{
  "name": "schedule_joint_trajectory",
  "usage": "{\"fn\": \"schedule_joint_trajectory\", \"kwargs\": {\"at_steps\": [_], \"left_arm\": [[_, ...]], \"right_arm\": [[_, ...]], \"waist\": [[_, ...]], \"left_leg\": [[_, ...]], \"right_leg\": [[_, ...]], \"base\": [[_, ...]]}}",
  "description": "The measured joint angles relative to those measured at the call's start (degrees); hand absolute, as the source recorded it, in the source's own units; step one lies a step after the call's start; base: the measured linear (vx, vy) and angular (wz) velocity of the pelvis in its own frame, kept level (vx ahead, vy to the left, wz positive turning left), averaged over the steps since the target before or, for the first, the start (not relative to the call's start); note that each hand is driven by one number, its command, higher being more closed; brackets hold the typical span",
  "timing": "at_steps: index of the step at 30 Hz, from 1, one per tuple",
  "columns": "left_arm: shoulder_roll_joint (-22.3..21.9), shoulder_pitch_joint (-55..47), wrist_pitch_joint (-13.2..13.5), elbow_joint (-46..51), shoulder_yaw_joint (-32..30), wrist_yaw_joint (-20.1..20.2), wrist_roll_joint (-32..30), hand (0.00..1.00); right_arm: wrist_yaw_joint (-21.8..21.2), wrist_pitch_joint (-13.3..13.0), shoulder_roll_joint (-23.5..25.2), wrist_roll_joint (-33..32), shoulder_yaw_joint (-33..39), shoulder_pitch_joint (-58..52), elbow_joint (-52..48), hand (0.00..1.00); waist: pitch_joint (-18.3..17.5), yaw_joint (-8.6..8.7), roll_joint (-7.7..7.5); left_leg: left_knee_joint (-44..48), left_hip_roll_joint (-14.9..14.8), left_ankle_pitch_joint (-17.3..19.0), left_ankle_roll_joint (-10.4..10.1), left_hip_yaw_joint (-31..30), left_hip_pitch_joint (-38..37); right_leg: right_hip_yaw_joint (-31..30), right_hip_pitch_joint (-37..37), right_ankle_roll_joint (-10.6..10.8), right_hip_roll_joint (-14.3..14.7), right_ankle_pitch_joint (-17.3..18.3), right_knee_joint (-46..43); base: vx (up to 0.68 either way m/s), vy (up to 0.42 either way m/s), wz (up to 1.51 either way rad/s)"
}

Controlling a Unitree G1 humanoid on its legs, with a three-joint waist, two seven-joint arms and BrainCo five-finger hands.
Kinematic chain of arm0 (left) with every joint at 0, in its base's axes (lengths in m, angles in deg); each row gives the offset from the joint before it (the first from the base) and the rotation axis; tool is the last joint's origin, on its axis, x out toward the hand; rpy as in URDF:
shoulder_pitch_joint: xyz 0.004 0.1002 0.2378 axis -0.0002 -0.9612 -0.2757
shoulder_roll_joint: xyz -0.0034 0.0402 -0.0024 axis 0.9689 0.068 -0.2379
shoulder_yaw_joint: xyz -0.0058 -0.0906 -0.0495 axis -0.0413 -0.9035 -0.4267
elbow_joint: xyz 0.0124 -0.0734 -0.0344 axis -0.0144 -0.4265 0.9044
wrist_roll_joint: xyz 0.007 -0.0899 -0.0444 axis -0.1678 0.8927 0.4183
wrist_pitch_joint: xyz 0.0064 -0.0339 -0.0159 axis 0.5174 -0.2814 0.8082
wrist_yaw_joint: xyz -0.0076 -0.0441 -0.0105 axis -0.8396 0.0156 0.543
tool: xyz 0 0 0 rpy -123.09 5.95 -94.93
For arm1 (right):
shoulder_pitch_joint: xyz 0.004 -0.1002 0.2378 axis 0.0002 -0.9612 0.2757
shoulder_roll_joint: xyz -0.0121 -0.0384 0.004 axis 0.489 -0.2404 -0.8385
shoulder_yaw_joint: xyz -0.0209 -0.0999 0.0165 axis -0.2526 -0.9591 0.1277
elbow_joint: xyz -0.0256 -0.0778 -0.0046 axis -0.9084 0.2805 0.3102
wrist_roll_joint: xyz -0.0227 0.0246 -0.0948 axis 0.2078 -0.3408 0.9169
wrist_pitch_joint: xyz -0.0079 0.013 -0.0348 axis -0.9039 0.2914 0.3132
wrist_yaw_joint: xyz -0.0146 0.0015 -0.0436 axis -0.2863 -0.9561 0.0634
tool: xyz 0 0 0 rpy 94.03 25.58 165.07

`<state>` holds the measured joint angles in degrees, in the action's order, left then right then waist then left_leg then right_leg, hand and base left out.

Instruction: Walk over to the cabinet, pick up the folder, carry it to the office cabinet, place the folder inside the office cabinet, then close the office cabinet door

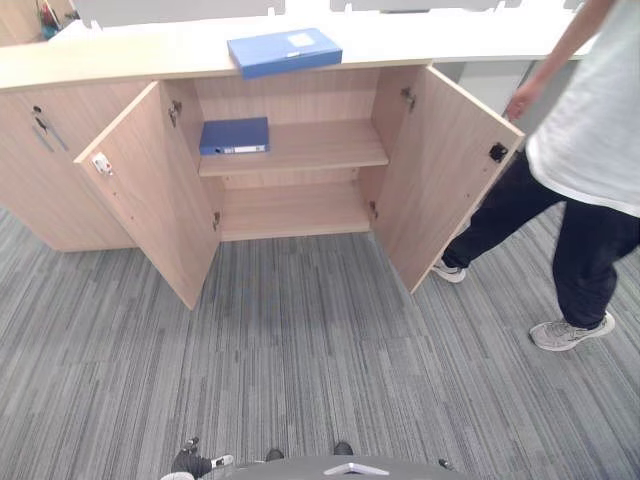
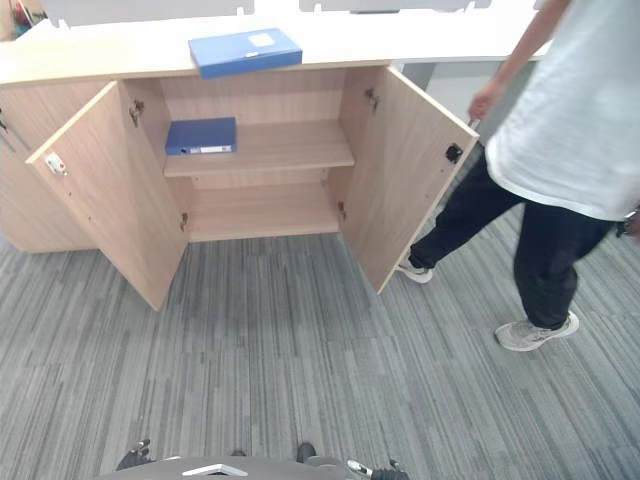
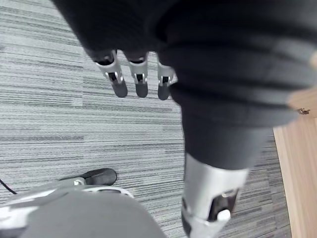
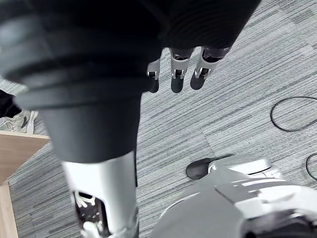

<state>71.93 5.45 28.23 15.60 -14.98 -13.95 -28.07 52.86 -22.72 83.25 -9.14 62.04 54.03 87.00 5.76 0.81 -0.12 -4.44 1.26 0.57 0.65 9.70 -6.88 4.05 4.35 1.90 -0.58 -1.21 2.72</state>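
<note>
Your left hand (image 3: pixel 140 82) hangs with its fingers straight and loose, holding nothing. Your right hand (image 4: pixel 177 77) is the same: relaxed and empty, dark tips pointing down at the carpet (image 1: pixel 300 350) in front of the cabinet (image 1: pixel 60 200). Nothing is gripped, so I judge you to be at the very first step, the walk up to the cabinet, which stands well apart from you.

The blue folder (image 1: pixel 284 51) you want lies flat on the cabinet's top, above the open compartment, one edge jutting slightly past the front lip. A second blue folder (image 1: pixel 234 136) lies flat on the upper shelf (image 1: pixel 310 150) inside, toward the cabinet's left wall, with the lower shelf (image 1: pixel 290 210) beneath it. The left door (image 1: pixel 140 195) and the right door (image 1: pixel 440 180) both stand swung wide. By my reading everything is left to do: approach, pickup, placing inside, closing.

A person (image 1: pixel 590 150) stands just beside the right door, one hand (image 1: pixel 520 100) near its top edge. Watch for that when you come to shut it.

The folder is a rigid, slab-like box with a smooth blue cover and a pale label. I expect it to be slippery under the fingertips, so plan a grasp across its thickness. The cabinet is pale wood-grain board with flat panels, square edges and small metal hinges. The carpet is low, grey and finely streaked.
</note>
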Motion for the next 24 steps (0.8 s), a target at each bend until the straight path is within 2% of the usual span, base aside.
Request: {"fn": "schedule_joint_trajectory", "kwargs": {"at_steps": [7,13,18,24], "left_arm": [[0.20,0.92,0.08,-0.14,0.09,-0.24,-0.05,0.00],[0.15,0.94,0.31,-0.22,0.13,-0.26,-0.06,0.00],[0.13,0.94,0.51,-0.41,0.18,-0.32,-0.07,0.00],[0.18,1.30,1.04,-1.36,0.22,-0.32,-0.12,0.00]], "right_arm": [[0.00,-0.28,0.39,0.13,0.52,1.79,0.01,0.00],[0.01,-0.36,0.40,0.23,0.49,2.13,-0.01,0.00],[0.03,-0.38,0.37,0.32,0.35,2.11,-0.02,0.00],[0.04,-0.96,0.28,0.70,-0.37,2.16,-0.02,0.00]], "waist": [[1.18,-0.05,-0.15],[1.27,-0.05,-0.08],[1.29,-0.05,-0.12],[1.36,-0.07,-0.38]], "left_leg": [[0.00,0.03,0.70,-1.15,0.12,-1.61],[-0.05,0.03,0.54,-1.03,0.43,-2.11],[-0.46,0.07,-0.08,-0.15,0.98,-2.05],[-0.49,0.09,0.08,-0.31,1.20,-1.79]], "right_leg": [[0.30,1.92,0.94,-0.12,0.04,0.67],[0.25,2.35,0.99,-0.12,0.08,0.76],[0.36,2.40,0.94,-0.11,-0.22,1.69],[0.36,2.33,0.99,-0.14,-0.49,2.24]], "base": [[0.02,0.002,0.01],[-0.08,-0.027,-0.02],[-0.10,-0.030,-0.02],[-0.04,-0.014,-0.02]]}}
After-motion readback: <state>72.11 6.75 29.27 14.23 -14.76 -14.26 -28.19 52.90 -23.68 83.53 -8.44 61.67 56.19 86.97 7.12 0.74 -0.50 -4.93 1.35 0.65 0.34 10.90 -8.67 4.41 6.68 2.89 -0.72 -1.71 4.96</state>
